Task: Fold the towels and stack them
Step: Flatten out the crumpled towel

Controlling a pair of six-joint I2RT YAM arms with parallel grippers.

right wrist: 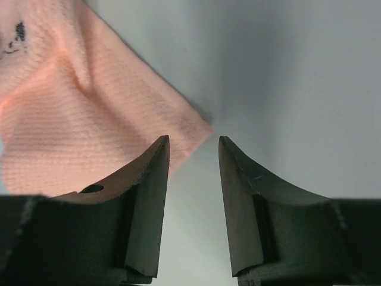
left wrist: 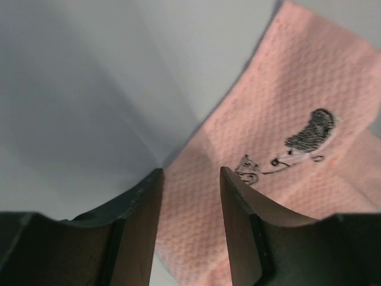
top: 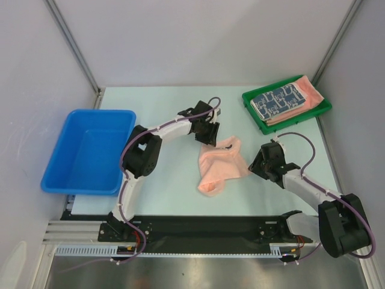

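A salmon-pink towel [top: 221,165] lies crumpled on the table's middle. In the left wrist view this towel [left wrist: 280,113] shows a small stitched hedgehog. My left gripper [top: 210,139] hovers at its far left corner. Its jaws [left wrist: 190,170] are open, with cloth showing in the gap but not pinched. My right gripper [top: 255,162] is at the towel's right edge, open [right wrist: 193,138], with the towel's corner [right wrist: 184,128] between the fingers. A dark blue patterned towel [top: 277,99] lies folded on top of salmon towels [top: 304,99] in the green tray.
The green tray [top: 255,120] stands at the back right. A blue bin [top: 90,150] sits at the left side. White walls with metal posts close in the table on three sides.
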